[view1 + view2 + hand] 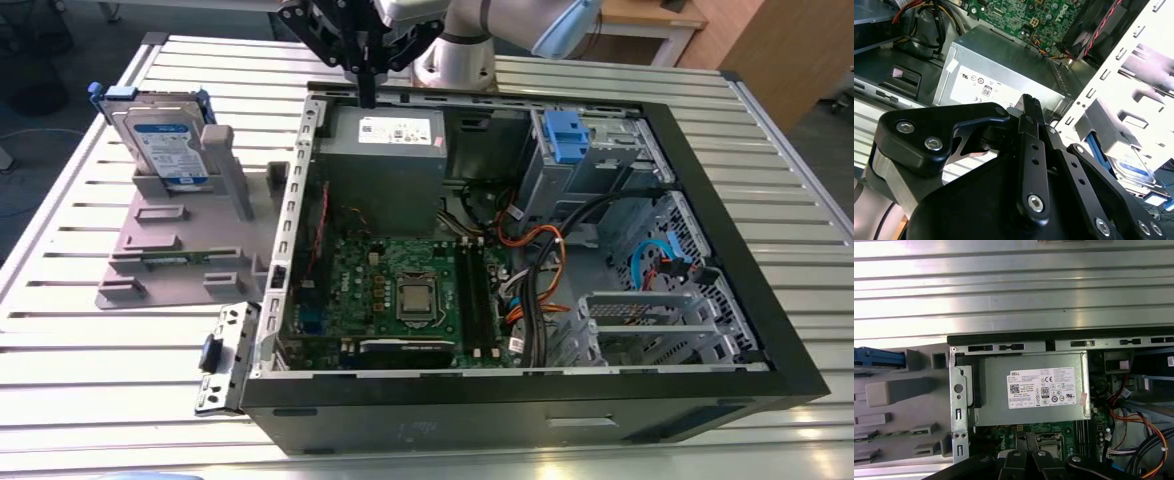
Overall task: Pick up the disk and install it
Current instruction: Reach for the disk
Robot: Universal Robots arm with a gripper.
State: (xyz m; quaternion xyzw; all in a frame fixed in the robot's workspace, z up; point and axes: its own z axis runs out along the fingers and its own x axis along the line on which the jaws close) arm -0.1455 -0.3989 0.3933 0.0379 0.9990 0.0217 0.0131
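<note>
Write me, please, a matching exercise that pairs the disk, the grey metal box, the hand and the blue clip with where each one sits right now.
1. disk
2. grey metal box
3. hand
4. blue clip

A. over the far edge of the computer case, shut and empty
B. upright in the grey stand, outside the case
C. on the metal drive cage inside the case
D. lying inside the case, white sticker up

Pairs: 1-B; 2-D; 3-A; 4-C.
</note>
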